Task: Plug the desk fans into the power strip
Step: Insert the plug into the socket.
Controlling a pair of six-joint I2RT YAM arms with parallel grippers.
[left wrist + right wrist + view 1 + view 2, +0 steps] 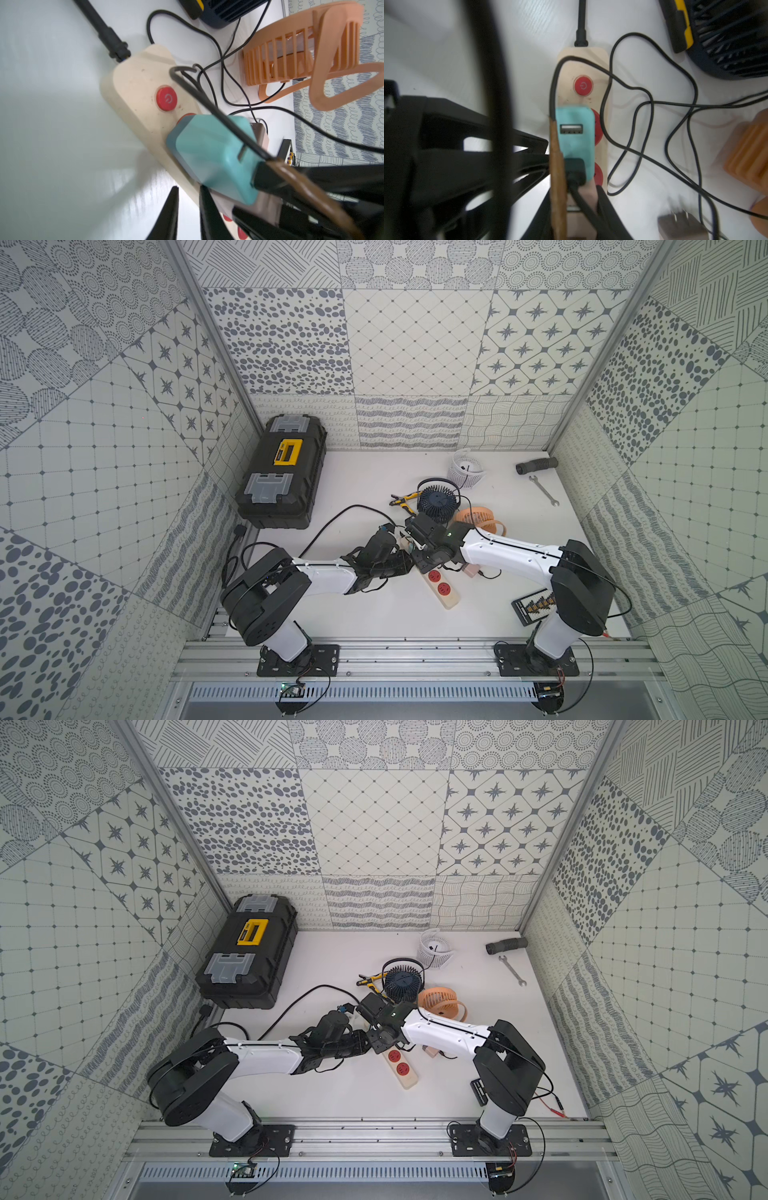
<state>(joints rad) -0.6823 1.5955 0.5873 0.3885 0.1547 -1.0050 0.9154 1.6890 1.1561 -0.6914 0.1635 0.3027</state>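
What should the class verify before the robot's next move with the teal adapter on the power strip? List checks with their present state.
1. Teal adapter over the socket beside the red button of the power strip: ok.
2. Adapter prongs fully seated: cannot tell.
3. Right pincer shut on the adapter's cable end: ok.
4. Left pincer steadying the strip: cannot tell; its tips are at the strip's edge.
5. Black USB plug in the adapter: ok.
6. Strip free of loose cord: not ok; a black cable loops across its button end.
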